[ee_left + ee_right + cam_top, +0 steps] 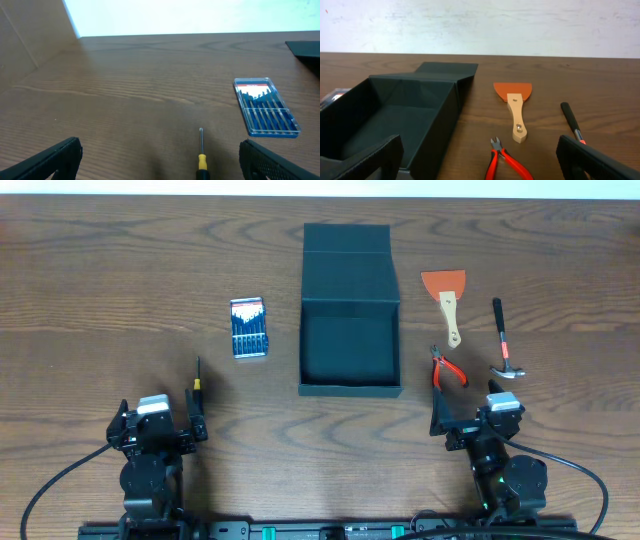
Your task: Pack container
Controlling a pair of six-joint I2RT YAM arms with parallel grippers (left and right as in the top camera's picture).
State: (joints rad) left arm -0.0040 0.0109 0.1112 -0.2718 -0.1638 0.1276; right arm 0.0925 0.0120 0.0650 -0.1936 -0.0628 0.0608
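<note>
Brown wood-grain bench (pixel 100 280) below a pale wall. At centre, one container (pixel 350 390): dark green-black box, flap lid (pixel 346 255) folded back toward the far edge, only bare dark floor showing inside. Just to its left, apart, one blue-and-white bit case (pixel 248 328), lying flat, holding a row of blue-handled drivers. Nearer the left arm, one loose screwdriver (pixel 197 380) with a yellow-and-black handle. Right of the container, three hand tools, none touching it: one orange-bladed scraper (pixel 447 300) with a wooden handle, one pair of red-handled pliers (pixel 446 368), one hammer (pixel 504 340). Two arms at the near edge: left tool (pixel 158 418) spread wide, gripping nothing; right tool (pixel 478 418) likewise spread, gripping nothing.
</note>
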